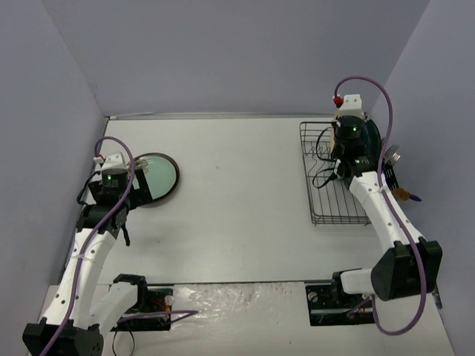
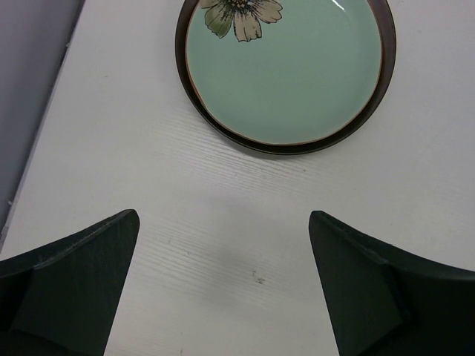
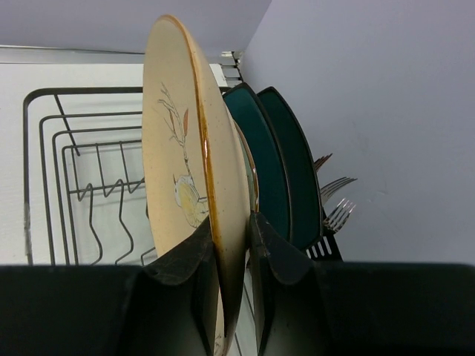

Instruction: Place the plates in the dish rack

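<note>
My right gripper (image 3: 231, 245) is shut on the rim of the cream floral plate (image 3: 178, 148), held upright on edge in the black wire dish rack (image 3: 67, 163). Behind it stand a tan-rimmed plate (image 3: 252, 178) and two dark teal plates (image 3: 274, 156). In the top view the right gripper (image 1: 347, 148) is over the rack's (image 1: 326, 211) far end. A mint-green plate with a flower and a dark rim (image 2: 286, 67) lies flat on the table at the left (image 1: 157, 176). My left gripper (image 2: 223, 256) is open and empty just short of it.
Forks (image 3: 338, 204) stand in the cutlery holder on the rack's right side, close to the right wall (image 3: 386, 111). The left wall (image 1: 44, 148) runs near the left arm. The near rack slots (image 1: 338, 208) hold nothing.
</note>
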Controlling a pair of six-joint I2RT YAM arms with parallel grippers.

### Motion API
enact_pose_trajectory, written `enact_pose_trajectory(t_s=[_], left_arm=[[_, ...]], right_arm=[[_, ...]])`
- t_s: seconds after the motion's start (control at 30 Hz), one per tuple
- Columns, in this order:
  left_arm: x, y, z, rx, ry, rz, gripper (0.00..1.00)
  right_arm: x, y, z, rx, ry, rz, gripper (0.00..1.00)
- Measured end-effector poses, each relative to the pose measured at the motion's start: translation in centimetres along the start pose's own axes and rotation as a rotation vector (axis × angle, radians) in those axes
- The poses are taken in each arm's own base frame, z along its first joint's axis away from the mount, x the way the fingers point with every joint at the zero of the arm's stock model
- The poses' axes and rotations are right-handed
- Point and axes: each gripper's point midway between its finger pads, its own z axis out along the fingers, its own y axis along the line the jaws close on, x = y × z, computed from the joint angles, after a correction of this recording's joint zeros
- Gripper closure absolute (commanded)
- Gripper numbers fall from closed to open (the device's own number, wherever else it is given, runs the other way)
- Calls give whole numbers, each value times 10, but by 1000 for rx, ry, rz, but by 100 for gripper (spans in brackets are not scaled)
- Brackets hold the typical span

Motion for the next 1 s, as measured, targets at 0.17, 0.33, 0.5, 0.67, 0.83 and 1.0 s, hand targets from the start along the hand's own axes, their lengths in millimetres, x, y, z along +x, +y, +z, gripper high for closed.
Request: enact_pose_trajectory(t_s=[0.17, 0.33, 0.5, 0.67, 0.83, 1.0], left_arm=[[-2, 3, -2, -7, -14, 2, 3], [-2, 4, -3, -11, -18, 3, 3], [-2, 4, -3, -13, -17, 4, 3], [-3, 7, -2, -21, -17, -2, 3], [-3, 7, -2, -23, -16, -4, 3], [-2, 7, -2, -24, -15, -3, 3]], right_arm=[[21, 6, 27, 17, 52, -31, 100], [40, 11, 43, 18, 86, -39, 100], [46, 21, 53, -16, 79, -32, 100], [53, 27, 58, -52, 81, -28, 100], [78, 41, 63, -91, 121, -27, 100], [82, 44, 68, -93, 117, 7, 60]])
